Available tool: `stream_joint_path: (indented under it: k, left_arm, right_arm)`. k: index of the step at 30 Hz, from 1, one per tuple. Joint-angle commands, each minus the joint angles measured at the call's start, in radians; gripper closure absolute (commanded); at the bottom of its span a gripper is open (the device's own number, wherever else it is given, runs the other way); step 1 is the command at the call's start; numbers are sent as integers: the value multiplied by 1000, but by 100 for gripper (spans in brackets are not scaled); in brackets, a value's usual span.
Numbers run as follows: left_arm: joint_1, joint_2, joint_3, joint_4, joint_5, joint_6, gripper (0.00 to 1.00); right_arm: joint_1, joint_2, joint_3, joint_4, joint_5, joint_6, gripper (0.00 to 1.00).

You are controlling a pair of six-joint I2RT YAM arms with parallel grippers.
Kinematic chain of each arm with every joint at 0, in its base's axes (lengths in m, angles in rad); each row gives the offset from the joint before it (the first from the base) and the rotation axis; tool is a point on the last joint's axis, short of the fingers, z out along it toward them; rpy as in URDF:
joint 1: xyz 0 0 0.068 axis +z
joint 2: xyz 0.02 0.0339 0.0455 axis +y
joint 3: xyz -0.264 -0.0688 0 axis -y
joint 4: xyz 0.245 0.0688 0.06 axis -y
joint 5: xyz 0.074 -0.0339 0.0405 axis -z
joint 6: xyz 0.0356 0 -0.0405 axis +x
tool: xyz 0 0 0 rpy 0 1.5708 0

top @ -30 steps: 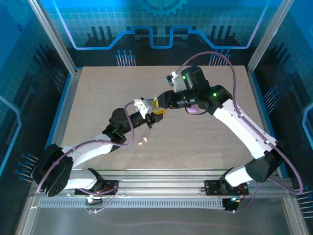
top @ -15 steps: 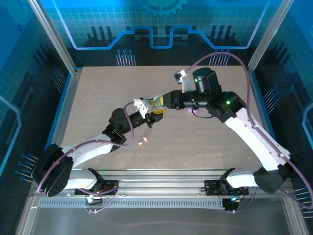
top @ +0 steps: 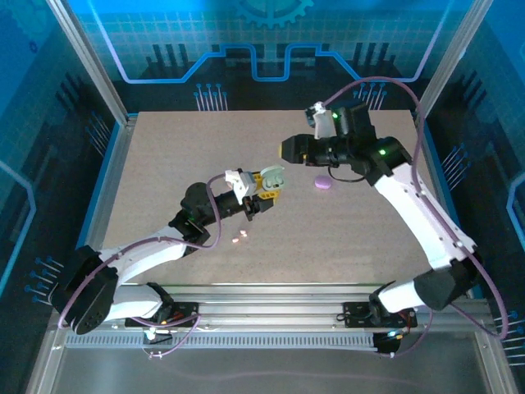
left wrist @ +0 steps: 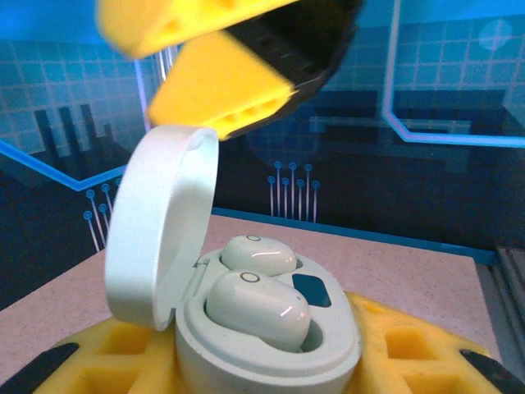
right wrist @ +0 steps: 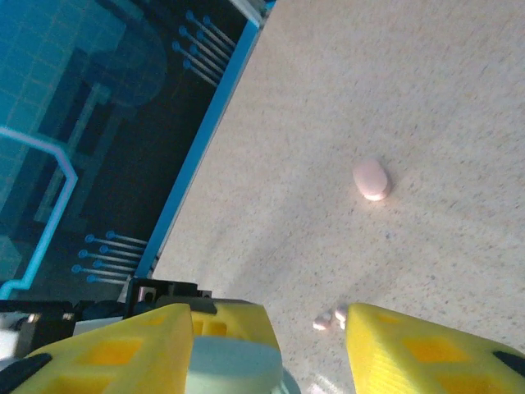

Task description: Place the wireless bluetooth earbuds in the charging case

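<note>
My left pincer [top: 269, 182] pinched the open case [left wrist: 271, 349] at the top view's centre, mouth up so both earbuds [left wrist: 256, 305] sat nested inside, while my right pincer [top: 290, 148] hung spread, upper right, apart from it.

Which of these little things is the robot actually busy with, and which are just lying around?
In hand:
- mint case, lid open
- two mint earbuds seated inside
- left gripper holding it

Lying about, perhaps for later:
- purple case
- two loose pink earbuds
</note>
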Motion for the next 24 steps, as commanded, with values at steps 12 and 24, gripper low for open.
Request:
stream_joint_path:
  k: [12, 24]
  left_arm:
    - [-10, -35, 25, 14, 6, 11, 73]
    - [-10, -31, 33, 41, 3, -12, 73]
  right_arm:
    - [-8, 40, 3, -103, -195, -42, 44]
    - [-65, -30, -133, -49, -331, -12, 42]
